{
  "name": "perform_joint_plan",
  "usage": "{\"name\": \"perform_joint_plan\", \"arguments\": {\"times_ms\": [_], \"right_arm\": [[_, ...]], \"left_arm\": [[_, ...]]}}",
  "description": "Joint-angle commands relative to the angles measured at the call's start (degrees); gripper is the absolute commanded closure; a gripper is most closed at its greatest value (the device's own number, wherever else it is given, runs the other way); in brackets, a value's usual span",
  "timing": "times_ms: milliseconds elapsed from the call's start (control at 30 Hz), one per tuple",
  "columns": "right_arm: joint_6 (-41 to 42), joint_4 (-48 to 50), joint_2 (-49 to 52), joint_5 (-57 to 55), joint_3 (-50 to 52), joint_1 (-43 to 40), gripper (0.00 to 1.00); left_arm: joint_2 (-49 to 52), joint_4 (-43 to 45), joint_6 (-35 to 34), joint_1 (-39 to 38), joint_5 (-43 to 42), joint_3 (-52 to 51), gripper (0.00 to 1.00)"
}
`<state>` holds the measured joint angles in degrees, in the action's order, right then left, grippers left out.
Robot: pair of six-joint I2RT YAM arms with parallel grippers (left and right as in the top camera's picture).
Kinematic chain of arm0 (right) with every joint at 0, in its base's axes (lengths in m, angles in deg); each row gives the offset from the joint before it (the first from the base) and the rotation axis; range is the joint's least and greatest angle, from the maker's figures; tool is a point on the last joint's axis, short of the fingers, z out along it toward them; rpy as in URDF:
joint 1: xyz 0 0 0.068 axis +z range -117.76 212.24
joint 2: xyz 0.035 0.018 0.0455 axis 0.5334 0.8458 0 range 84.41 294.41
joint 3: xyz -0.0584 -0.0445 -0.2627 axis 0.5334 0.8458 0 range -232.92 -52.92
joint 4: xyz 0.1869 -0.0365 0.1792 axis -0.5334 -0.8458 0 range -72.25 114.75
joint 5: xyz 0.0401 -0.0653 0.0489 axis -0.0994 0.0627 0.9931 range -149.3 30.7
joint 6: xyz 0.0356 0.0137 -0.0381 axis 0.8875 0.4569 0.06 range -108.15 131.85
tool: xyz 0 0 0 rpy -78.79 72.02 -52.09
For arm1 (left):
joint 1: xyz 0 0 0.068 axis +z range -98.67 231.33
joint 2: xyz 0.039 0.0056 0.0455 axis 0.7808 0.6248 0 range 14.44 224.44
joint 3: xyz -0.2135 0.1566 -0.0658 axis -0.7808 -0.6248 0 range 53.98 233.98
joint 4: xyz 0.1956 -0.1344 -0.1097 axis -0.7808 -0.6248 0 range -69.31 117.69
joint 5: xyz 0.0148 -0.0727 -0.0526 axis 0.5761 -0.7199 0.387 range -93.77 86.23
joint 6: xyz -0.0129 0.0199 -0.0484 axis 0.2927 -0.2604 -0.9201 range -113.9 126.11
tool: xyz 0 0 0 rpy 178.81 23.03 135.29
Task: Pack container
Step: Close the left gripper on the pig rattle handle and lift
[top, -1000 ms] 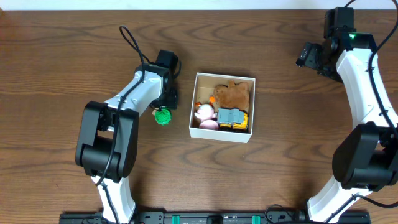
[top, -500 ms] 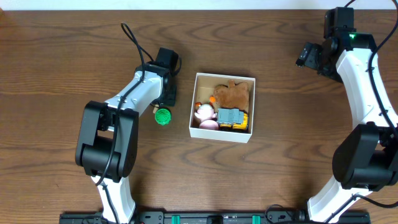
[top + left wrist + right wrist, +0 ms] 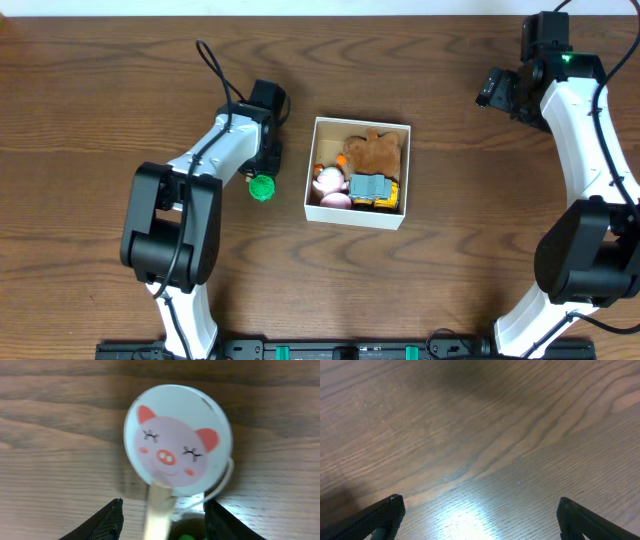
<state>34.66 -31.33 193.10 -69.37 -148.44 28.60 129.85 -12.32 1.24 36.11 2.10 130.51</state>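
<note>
Little of the left gripper is showing from overhead: its fingers are lying under the wrist, so here we cannot tell how they are standing. A green toy is sitting on the table just beside it. The container is resting near the table's middle, to the right of that gripper and apart from it. Inside, we are seeing a brown plush filling the far right corner, a pink toy against the left wall and a grey and yellow vehicle by the near wall. What the pink toy is, we cannot make out. The right gripper is hanging at the far right, well apart from the container and too small to read.

From the left wrist we are looking at a blurred round white disc with a pig face, on a pale stick running off the lower edge. The dark fingers are standing spread on either side of the stick, clear of it. A sliver of green is being cut off at the bottom.

From the right wrist, wood grain is filling the frame, and the fingers are sitting wide apart in the lower corners.
</note>
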Motion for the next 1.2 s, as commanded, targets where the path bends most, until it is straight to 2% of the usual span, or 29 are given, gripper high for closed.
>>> {"name": "perform_joint_plan", "arguments": {"times_ms": [0,167,267,367,500,600,700,833,967,1033,1167], "right_arm": [[0.3,-0.1,-1.6,-0.4,-1.1,-0.5,0.01],[0.3,-0.1,-1.6,-0.4,-1.1,-0.5,0.01],[0.3,-0.1,-1.6,-0.4,-1.1,-0.5,0.01],[0.3,-0.1,-1.6,-0.4,-1.1,-0.5,0.01],[0.3,-0.1,-1.6,-0.4,-1.1,-0.5,0.01],[0.3,-0.1,-1.6,-0.4,-1.1,-0.5,0.01],[0.3,-0.1,-1.6,-0.4,-1.1,-0.5,0.01],[0.3,-0.1,-1.6,-0.4,-1.1,-0.5,0.01],[0.3,-0.1,-1.6,-0.4,-1.1,-0.5,0.01],[0.3,-0.1,-1.6,-0.4,-1.1,-0.5,0.01],[0.3,-0.1,-1.6,-0.4,-1.1,-0.5,0.01]], "left_arm": [[0.8,0.2,-0.1,1.8,-6.3,-0.2,0.47],[0.8,0.3,-0.1,4.5,-6.8,-0.2,0.47],[0.8,0.3,-0.1,6.0,-6.8,-0.2,0.55],[0.8,0.3,0.0,6.7,-7.3,-0.2,0.55],[0.8,0.3,2.5,6.7,-13.2,-0.2,0.55],[0.8,0.4,2.5,6.7,-14.4,-0.2,0.55],[0.8,0.5,3.0,6.8,-14.4,-0.2,0.63],[0.8,0.4,3.2,6.8,-14.4,-0.2,0.69],[0.8,0.2,3.1,6.8,-14.4,-0.2,0.69],[0.8,0.2,3.2,6.8,-14.2,-0.2,0.75],[0.7,0.7,3.2,6.9,-14.0,0.3,0.94]]}}
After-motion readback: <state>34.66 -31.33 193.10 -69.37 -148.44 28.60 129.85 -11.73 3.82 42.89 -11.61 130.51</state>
